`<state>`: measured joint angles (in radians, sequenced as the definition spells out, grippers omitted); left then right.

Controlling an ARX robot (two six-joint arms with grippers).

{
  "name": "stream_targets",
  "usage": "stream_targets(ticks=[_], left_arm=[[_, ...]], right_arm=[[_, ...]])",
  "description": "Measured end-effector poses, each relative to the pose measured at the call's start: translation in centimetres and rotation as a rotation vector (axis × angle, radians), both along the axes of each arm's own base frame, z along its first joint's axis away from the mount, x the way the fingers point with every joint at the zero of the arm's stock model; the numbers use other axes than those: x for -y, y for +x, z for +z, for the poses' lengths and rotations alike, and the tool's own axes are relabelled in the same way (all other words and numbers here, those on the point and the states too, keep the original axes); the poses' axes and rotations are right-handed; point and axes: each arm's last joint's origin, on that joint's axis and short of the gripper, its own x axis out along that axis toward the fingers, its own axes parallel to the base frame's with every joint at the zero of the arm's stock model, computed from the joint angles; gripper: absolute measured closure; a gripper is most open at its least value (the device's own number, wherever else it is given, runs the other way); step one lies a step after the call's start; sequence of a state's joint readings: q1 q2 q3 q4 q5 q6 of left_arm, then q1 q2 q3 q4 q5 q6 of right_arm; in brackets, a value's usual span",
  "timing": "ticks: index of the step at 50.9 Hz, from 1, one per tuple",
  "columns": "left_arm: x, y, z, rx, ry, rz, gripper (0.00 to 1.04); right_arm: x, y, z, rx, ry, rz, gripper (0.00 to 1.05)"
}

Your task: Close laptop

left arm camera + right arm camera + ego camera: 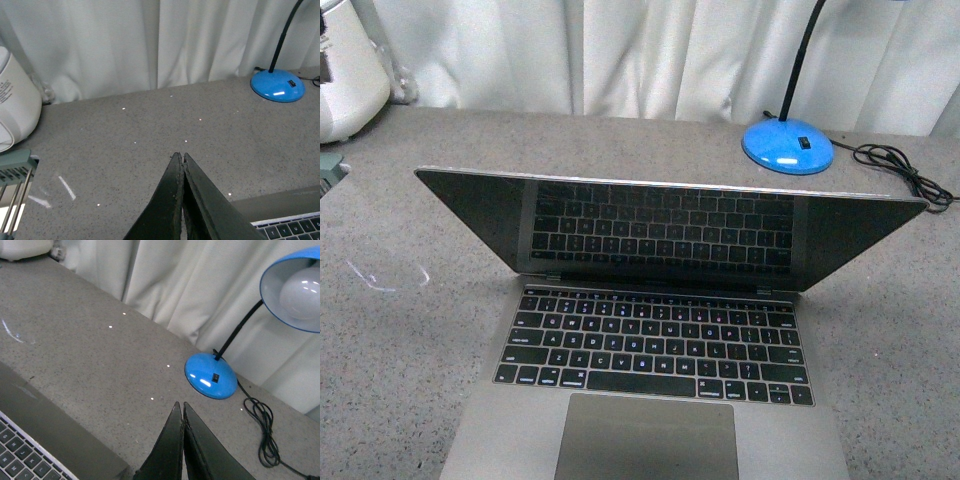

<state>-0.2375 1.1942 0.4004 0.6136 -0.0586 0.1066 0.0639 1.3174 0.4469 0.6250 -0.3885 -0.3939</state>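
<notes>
The grey-silver laptop (650, 400) lies open on the grey table in the front view. Its dark glossy screen (670, 235) leans far forward over the black keys (655, 345) and mirrors them. The big trackpad (648, 438) is at the near edge. Neither gripper shows in the front view. My left gripper (180, 157) is shut and empty, above the table beside a laptop corner (285, 220). My right gripper (180, 406) is shut and empty, above the table beside the laptop's other side (40, 440).
A blue desk lamp base (787, 146) with a black cord (910, 175) stands at the back right; its shade (295, 287) hangs high in the right wrist view. A white appliance (345, 75) sits at the back left. White curtains (650, 50) close off the back.
</notes>
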Motion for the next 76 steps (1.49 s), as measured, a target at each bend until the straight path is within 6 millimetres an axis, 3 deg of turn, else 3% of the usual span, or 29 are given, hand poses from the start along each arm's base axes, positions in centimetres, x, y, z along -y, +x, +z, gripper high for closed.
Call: stream_targets(ticks=[14, 32, 49, 61, 76], left_arm=[[1.1, 2.4, 0.2, -0.029, 0.074, -0.074, 1.01], [2.5, 6.5, -0.6, -0.104, 0.137, -0.147, 1.01], [1.7, 8.5, -2.1, -0.164, 0.160, -0.171, 1.01], [1.3, 8.4, -3.6, -0.208, 0.180, -0.202, 1.01], [1.7, 6.8, -4.7, -0.284, 0.209, -0.286, 1.01]], right_arm=[[-1.3, 2.0, 0.8, -0.048, 0.016, 0.103, 1.03], [-3.2, 4.9, -0.8, -0.160, 0.012, 0.200, 1.03], [-5.0, 7.1, -0.9, -0.199, 0.027, 0.255, 1.03], [-6.1, 6.9, -1.6, -0.253, 0.074, 0.271, 1.03], [-6.0, 4.1, -5.0, -0.412, 0.136, 0.219, 1.03]])
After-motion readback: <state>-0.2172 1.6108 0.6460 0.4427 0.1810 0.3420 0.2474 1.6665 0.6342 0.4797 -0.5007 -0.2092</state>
